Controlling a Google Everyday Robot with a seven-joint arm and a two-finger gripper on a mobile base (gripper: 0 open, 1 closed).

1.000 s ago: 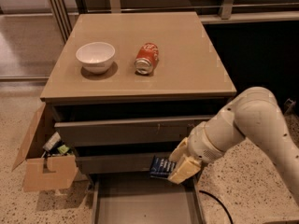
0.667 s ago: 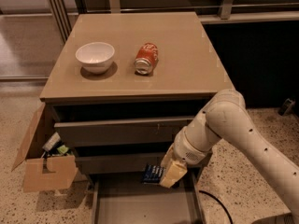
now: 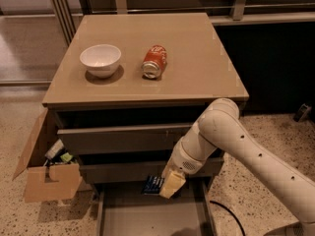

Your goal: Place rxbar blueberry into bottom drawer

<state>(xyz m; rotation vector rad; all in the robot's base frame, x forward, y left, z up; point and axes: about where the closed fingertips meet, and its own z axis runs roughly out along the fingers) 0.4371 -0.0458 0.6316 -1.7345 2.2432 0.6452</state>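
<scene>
Reaching down from the right, a white robot arm (image 3: 231, 141) bends across the front of a grey-brown cabinet. Its end effector (image 3: 166, 186) hangs just below the middle drawer front (image 3: 123, 171), over the back edge of the pulled-out bottom drawer (image 3: 147, 218). The end effector is clamped on the rxbar blueberry (image 3: 153, 184), a small dark blue bar with white lettering, which sticks out to the left of one pale yellowish finger (image 3: 173, 183). The bar is held in the air above the drawer's plain grey floor, not resting on it.

On the tabletop (image 3: 197, 53), a white bowl (image 3: 101, 59) sits upright towards the left edge. An orange-red can (image 3: 154, 61) lies on its side near the middle, just to the right of the bowl and not touching it.

On the speckled floor, against the cabinet's left side, stands an open cardboard box (image 3: 47, 183) with small items inside.
</scene>
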